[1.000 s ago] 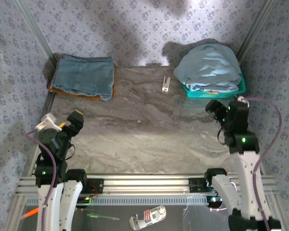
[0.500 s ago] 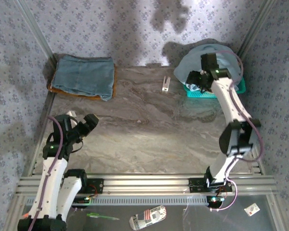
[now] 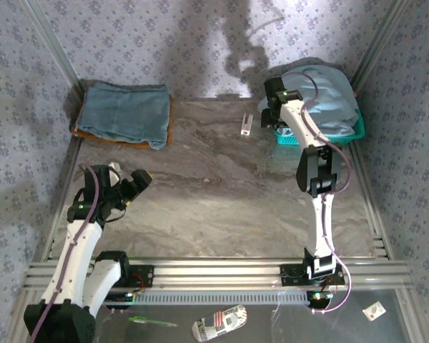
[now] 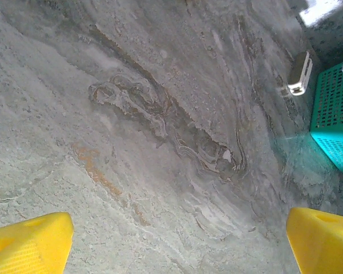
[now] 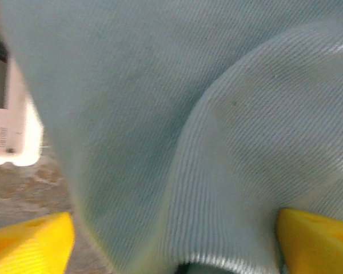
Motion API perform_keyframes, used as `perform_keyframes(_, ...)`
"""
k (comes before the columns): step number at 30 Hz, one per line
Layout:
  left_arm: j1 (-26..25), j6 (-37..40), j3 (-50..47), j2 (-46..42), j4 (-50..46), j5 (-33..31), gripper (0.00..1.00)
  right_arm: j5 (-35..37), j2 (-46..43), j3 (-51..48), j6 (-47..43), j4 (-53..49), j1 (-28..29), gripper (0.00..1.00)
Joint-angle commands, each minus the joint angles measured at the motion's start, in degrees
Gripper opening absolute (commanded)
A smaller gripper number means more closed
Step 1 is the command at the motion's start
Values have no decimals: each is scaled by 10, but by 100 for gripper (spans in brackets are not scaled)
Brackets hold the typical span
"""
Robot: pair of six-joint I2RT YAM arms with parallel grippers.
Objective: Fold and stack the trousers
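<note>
Trousers (image 3: 314, 93) sit heaped in the teal basket (image 3: 357, 132) at the counter's (image 3: 214, 186) far right corner, right tool (image 5: 171, 242) spread wide astride their pale blue cloth, left tool (image 4: 177, 240) wide too, hovering over marbled counter near the left edge.

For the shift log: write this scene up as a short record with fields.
trousers: pale blue, heaped unfolded in the teal basket, back right
right hand: open, at the heap's left edge, jaws apart with cloth between them, not clamped
left hand: open, above the table, near left
stack: folded denim garment on a tan garment, back left
other: small white object on the table, left of the basket
task status: folding under way
</note>
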Motion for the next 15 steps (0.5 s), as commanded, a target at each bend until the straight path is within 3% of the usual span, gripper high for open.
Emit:
perform_keyframes(1,-2,10,29,11,8,13,95,44,23,50,-4,-44,-13,42)
perform_keyframes(3,-3,11,36,18,6,13,94,45,19,61,7,-47,-20,11)
perform_keyframes(4,-3,10,39,19,4,15,94,38,9,63,10,-44,-24,0)
perform_keyframes(9,-5,0,53,13,4,24,93,-12,-66,64,25,-19,-37,0)
perform_keyframes(15,-11,-7,58,-1,9,23,91,19,-159,69,27,16,-36,0)
